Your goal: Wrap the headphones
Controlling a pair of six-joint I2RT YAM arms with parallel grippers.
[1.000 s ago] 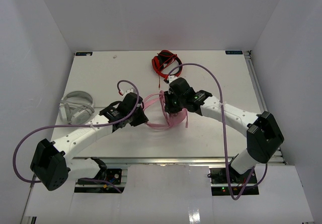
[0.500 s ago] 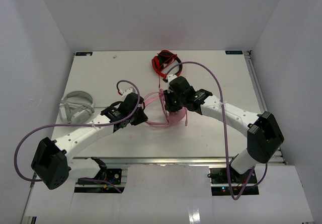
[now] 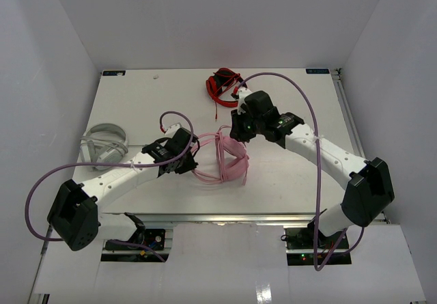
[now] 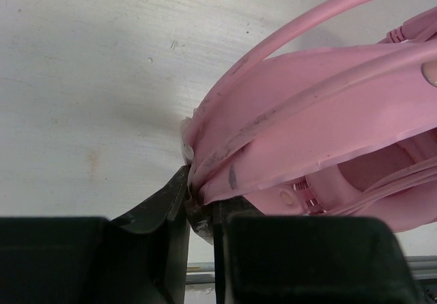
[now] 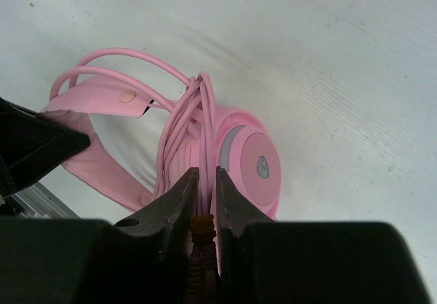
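Pink cable now lies in several turns across the ear cups, and that is the change I care about. A second ago a loose length trailed onto the table just right of the headphones; in the overhead view I still see that tail.

My right gripper has drawn back toward the far side and a little to the right, pulling the strand taut behind it. Its jaws are pinched nearly together on the cable, which runs straight between them in the wrist view. My left gripper has barely shifted. It is clamped on the edge of the headband, anchoring the set against that pull.

The headphones sit near the middle of the table, between the two grippers, and rest on the surface as far as I can judge. The red-and-black pair at the far edge and the grey-white pair on the left are well apart from them.

I read this as another turn laid, with the wrap well advanced. How much cable is left beyond the right gripper I cannot tell, because the plug end is hidden. If the left hold slips while I tension the strand, the loops could slide off the cups.
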